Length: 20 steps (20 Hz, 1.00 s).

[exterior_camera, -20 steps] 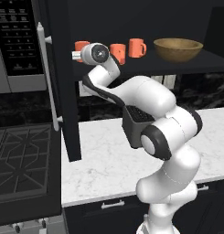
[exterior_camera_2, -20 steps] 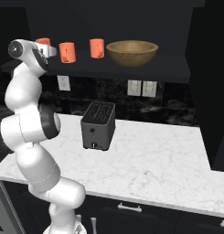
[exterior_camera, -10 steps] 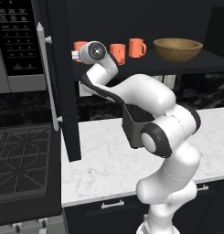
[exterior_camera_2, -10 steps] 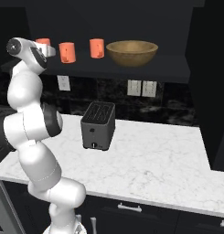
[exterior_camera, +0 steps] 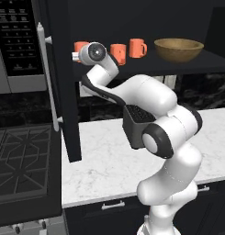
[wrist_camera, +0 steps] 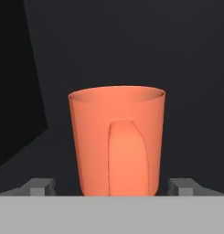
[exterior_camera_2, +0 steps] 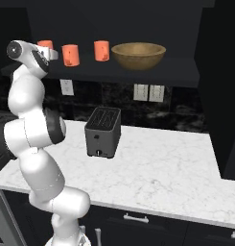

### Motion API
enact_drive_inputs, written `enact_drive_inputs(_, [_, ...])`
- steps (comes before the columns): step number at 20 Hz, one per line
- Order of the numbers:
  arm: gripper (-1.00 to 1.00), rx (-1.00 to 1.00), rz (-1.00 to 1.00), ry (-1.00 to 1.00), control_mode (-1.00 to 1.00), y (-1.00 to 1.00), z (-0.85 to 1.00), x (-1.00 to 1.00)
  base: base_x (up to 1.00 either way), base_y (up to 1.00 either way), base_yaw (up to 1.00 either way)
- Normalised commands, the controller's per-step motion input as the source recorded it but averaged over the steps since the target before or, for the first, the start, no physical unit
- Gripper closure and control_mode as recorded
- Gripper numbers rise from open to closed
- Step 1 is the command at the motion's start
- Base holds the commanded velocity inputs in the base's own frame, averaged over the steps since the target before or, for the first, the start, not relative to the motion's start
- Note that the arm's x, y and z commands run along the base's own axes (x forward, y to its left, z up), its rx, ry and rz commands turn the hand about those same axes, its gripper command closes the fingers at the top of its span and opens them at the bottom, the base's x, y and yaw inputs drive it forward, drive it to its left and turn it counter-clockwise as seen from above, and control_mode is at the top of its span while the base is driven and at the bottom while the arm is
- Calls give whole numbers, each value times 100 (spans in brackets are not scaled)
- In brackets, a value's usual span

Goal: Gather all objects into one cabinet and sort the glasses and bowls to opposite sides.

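**Ana:** Mugs first, from the left. What stands at the claw?

**Ben:** One orange mug (wrist_camera: pixel 117 141) stands upright on the dark cabinet shelf (exterior_camera: pixel 146 69), right in front of the claw (wrist_camera: pixel 117 186). In the hand view its handle faces the camera and the two finger tips (wrist_camera: pixel 40 186) show on either side of its base, each with a gap to the mug wall. So the claw is wide, around the mug but not pressing it.

**Ana:** And from the base cameras?

**Ben:** In the left base view the hand hides most of that mug (exterior_camera: pixel 80 46); only an orange edge peeks out behind the wrist. The open cabinet door (exterior_camera: pixel 63 87) with its pale bar handle (exterior_camera: pixel 46 78) hangs just left of the claw.

**Ana:** What lies to the claw's right?

**Ben:** A second mug (exterior_camera: pixel 117 53) stands just beside the hand, then a third mug (exterior_camera: pixel 137 47) a little farther along, both upright and apart from each other. Just beyond them, right of the middle of the shelf, sits the wooden bowl (exterior_camera: pixel 179 49).

**Ana:** Below the claw?

**Ben:** A black toaster (exterior_camera_2: pixel 103 131) rests on the white marble counter (exterior_camera_2: pixel 171 178), lower and to the right.
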Motion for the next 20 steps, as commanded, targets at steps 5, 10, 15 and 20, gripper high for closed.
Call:
enact_drive_inputs(5, [-100,0,0,0,-100,0,13,-32,0,0,0])
enact_drive_inputs(10, [-100,0,-1,0,-100,-5,32,-60,0,0,0])
enact_drive_inputs(15, [-100,0,-6,0,-100,-26,38,-77,0,0,0])
enact_drive_inputs(20, [-100,0,-12,2,-100,-63,43,-84,0,0,0])
